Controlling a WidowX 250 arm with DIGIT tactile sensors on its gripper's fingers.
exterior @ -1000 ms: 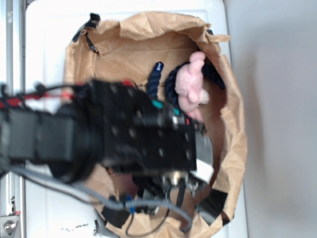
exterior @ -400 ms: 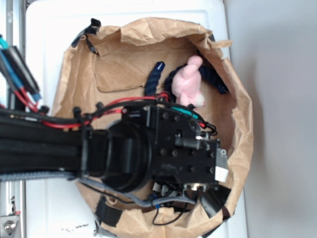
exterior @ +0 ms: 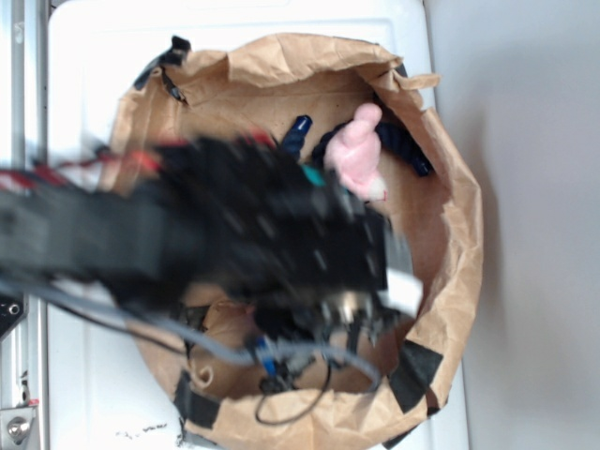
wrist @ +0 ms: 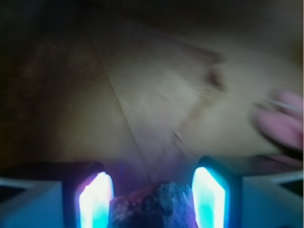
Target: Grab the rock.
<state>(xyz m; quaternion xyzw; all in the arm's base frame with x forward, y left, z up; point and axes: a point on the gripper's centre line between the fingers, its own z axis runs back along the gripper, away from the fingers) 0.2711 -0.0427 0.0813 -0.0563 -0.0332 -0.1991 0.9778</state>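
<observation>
In the wrist view the rock (wrist: 154, 206), a dark, rough, mottled lump, fills the space between my gripper's (wrist: 152, 187) two glowing fingers and touches both pads. The gripper is shut on it above the brown paper floor of the bag. From the exterior view my black arm (exterior: 281, 234) is blurred and spreads across the inside of the bag, hiding both the rock and the fingers.
The crumpled paper bag (exterior: 459, 272) walls in the work area, with black tape patches (exterior: 417, 370) on its rim. A pink plush toy (exterior: 356, 155) lies on dark blue rope (exterior: 298, 131) at the back; the plush (wrist: 282, 123) shows to the right in the wrist view.
The arm has shifted up and left in the exterior view and is now motion-blurred. The plush and rope have stayed put.
</observation>
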